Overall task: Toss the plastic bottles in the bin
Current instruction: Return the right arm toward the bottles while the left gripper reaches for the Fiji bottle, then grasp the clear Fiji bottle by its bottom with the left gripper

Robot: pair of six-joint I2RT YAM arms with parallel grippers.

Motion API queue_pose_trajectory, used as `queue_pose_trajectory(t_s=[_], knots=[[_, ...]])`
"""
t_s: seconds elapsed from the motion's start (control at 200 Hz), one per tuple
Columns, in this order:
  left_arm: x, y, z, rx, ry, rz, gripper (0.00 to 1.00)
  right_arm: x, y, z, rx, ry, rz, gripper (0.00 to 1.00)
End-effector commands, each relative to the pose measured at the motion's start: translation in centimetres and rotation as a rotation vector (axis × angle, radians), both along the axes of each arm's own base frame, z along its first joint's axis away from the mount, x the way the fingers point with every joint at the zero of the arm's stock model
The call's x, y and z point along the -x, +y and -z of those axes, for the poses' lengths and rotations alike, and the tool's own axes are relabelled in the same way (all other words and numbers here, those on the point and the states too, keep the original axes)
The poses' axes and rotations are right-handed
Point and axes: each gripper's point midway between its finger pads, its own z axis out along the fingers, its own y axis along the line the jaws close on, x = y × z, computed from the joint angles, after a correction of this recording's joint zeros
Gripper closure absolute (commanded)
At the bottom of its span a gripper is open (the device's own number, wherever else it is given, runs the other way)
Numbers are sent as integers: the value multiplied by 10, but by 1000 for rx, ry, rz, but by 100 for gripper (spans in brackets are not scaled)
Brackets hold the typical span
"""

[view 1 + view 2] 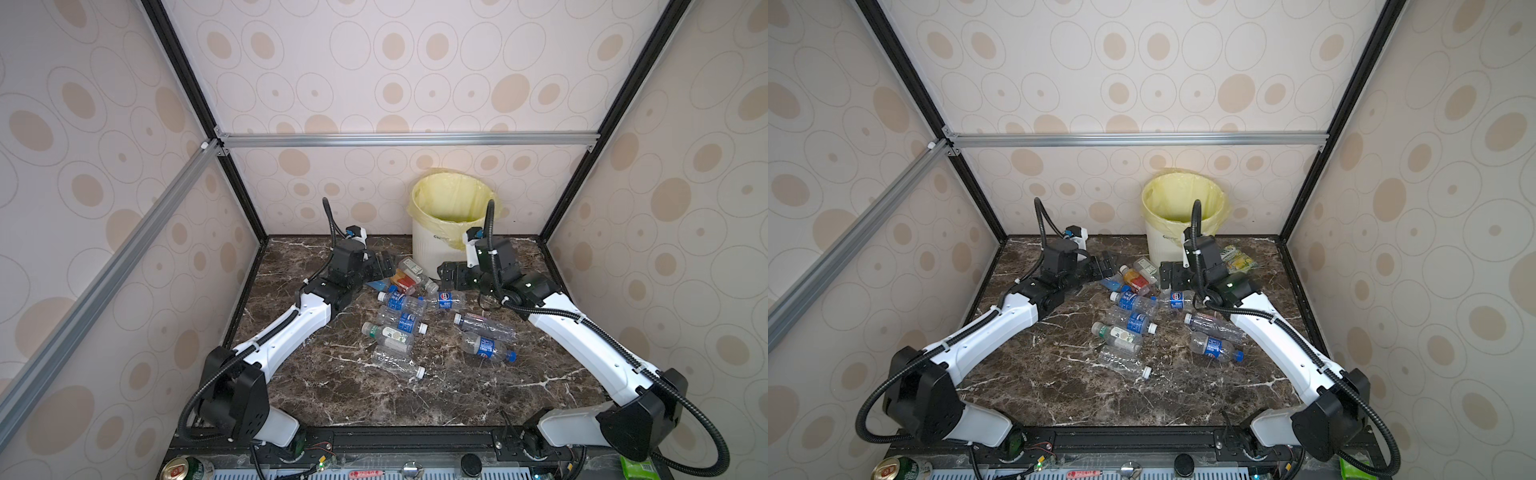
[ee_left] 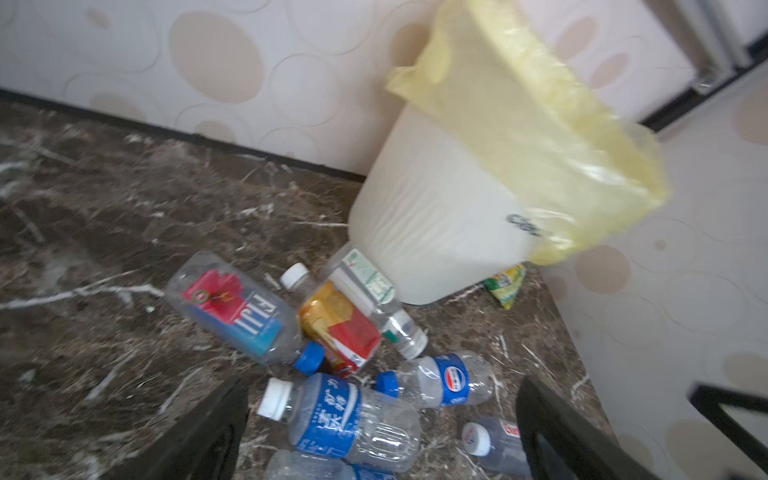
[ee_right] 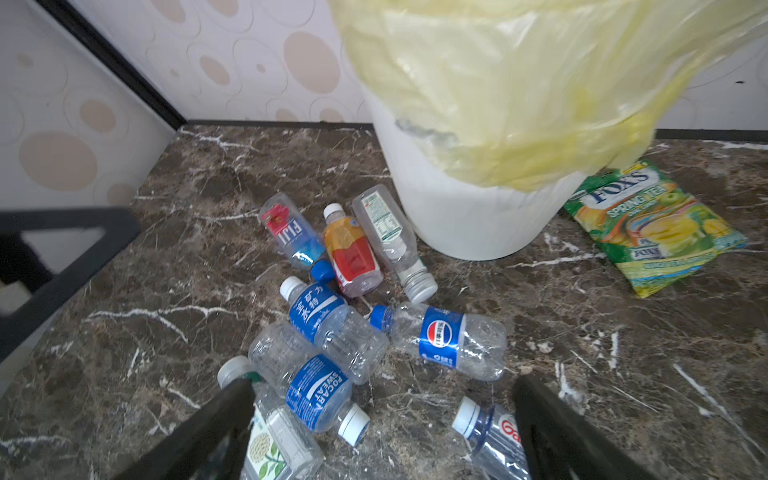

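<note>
Plastic bottles (image 1: 397, 301) lying mid tabletop (image 1: 332, 386), bin (image 1: 430, 249) at 12 o'clock, L gripper (image 1: 386, 266) at 11, R gripper (image 1: 444, 276) at 1, both wide, empty

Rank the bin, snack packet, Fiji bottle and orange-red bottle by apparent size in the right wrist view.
1. bin, even though it is cropped
2. snack packet
3. Fiji bottle and orange-red bottle: they look about alike, so not ranked
</note>
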Motion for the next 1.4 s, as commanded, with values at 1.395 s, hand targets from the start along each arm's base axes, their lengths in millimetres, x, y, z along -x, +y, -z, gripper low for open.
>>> queue_pose_trajectory(t_s=[1.395], knots=[[-116, 58, 196, 170, 466, -299, 19, 26, 92, 71, 67, -23, -182, 0]])
